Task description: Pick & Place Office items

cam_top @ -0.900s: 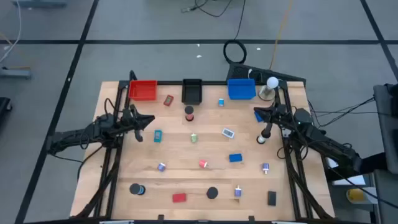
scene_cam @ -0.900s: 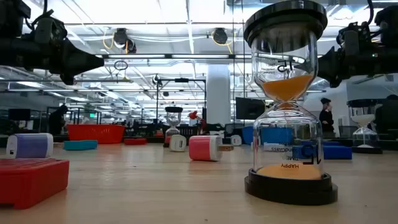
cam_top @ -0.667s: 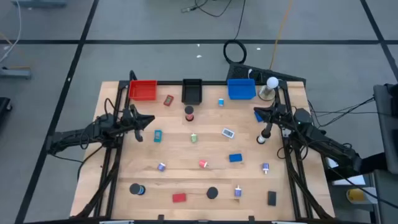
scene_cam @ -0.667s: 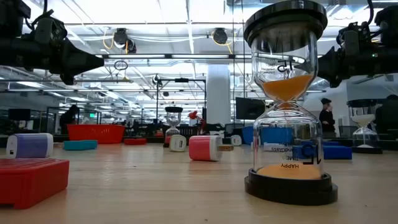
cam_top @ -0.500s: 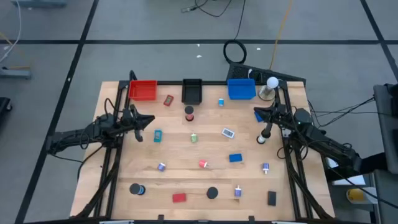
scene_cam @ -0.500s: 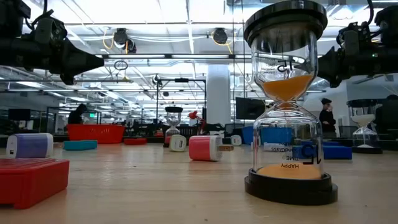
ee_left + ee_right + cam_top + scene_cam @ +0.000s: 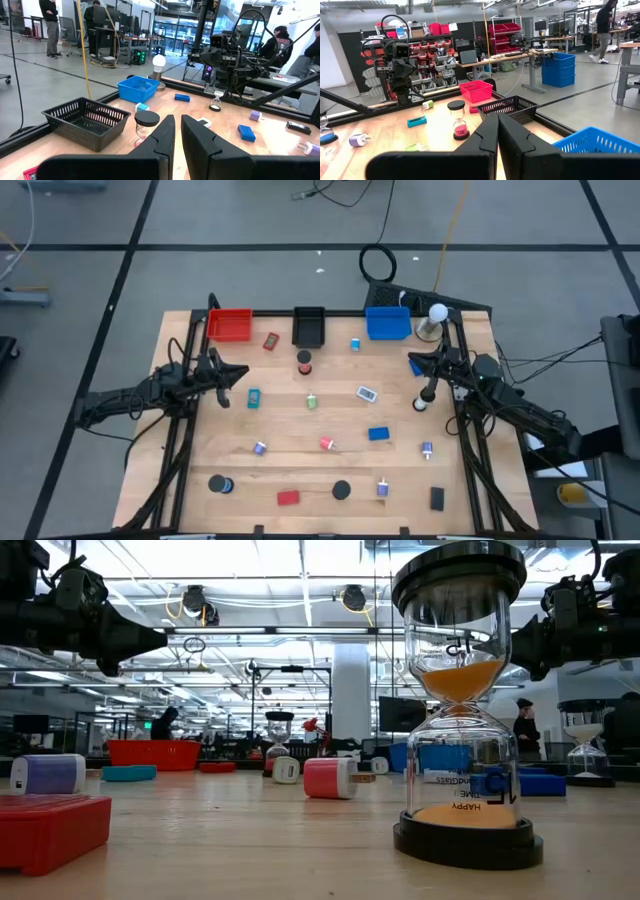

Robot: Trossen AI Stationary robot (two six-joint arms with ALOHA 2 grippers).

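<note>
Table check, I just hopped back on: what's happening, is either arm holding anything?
Neither arm holds anything. The left gripper hangs over the table's left side and the right gripper over its right side, both shut and empty. The office items, such as the teal block, blue block and black disc, lie scattered on the wood. The red tray, black tray and blue tray sit along the far edge; I see nothing in them.

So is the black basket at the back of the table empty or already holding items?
Empty. The left wrist view looks into the black basket and shows only its mesh floor; from above, the basket shows nothing coloured inside.
</note>
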